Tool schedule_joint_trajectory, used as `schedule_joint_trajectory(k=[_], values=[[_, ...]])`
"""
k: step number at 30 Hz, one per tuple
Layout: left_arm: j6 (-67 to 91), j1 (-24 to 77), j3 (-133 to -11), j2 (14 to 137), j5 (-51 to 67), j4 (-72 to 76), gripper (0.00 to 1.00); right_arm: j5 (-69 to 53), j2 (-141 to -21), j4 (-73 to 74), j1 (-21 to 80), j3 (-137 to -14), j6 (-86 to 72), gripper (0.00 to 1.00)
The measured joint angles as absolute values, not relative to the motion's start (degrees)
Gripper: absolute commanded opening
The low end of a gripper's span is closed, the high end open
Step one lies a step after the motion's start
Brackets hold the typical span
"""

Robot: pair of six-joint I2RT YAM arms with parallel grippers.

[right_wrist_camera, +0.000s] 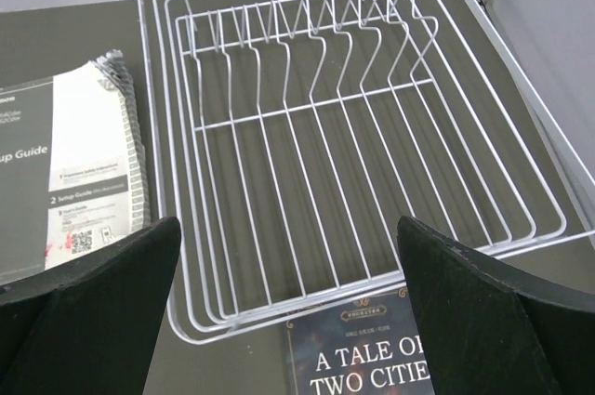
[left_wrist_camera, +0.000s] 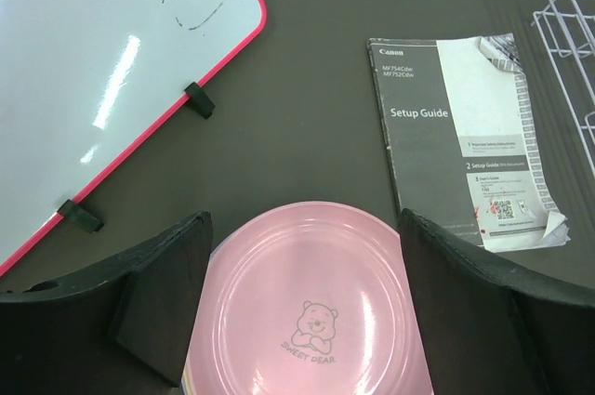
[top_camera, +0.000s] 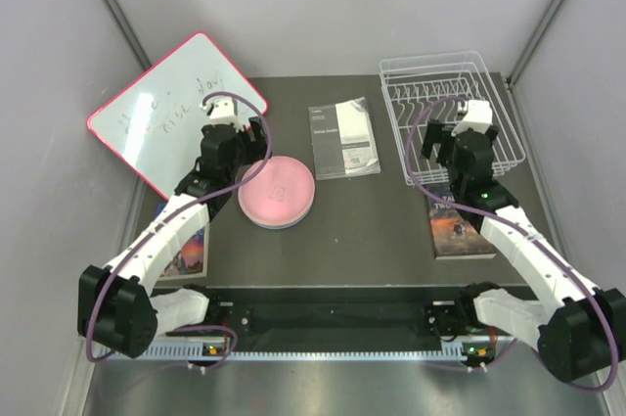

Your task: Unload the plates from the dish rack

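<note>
Top external view: on the dark desk (top_camera: 391, 230), the white wire dish rack (top_camera: 430, 78) stands at two o'clock with no plate in it. The round plastic plates (top_camera: 277, 191) lie stacked at nine o'clock from the centre, the pink one on top. Left jaws are spread in the air well above the desk, pinching nothing. Right jaws are spread, empty, over the rack's near edge. I judge the plates light, stiff and slippery; take them by the rim.

top: overhead, whole table (top_camera: 391, 230) | wrists: close, forward-down | shared: setup guide (left_wrist_camera: 465, 135)
</note>
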State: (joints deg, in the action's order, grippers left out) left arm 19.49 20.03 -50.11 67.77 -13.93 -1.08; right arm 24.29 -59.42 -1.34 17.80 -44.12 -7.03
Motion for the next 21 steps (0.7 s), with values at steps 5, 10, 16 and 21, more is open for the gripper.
schedule_joint_trajectory(k=[5,10,16,21], values=[[18.9,20.0,-50.2,67.8,-13.4,-0.2,0.86,25.4,-59.3,-1.9,17.8,-42.7,-6.9,1.0],[18.0,20.0,-50.2,67.8,-12.8,0.0,0.86,25.9,-58.8,-2.9,17.8,-42.8,-6.2,1.0],[17.2,20.0,-50.2,67.8,-12.6,0.0,0.86,26.1,-58.8,-3.9,17.8,-42.7,-6.0,1.0],[16.2,20.0,-50.2,67.8,-12.1,0.1,0.85,26.1,-58.8,-3.9,17.8,-42.8,-5.9,1.0]])
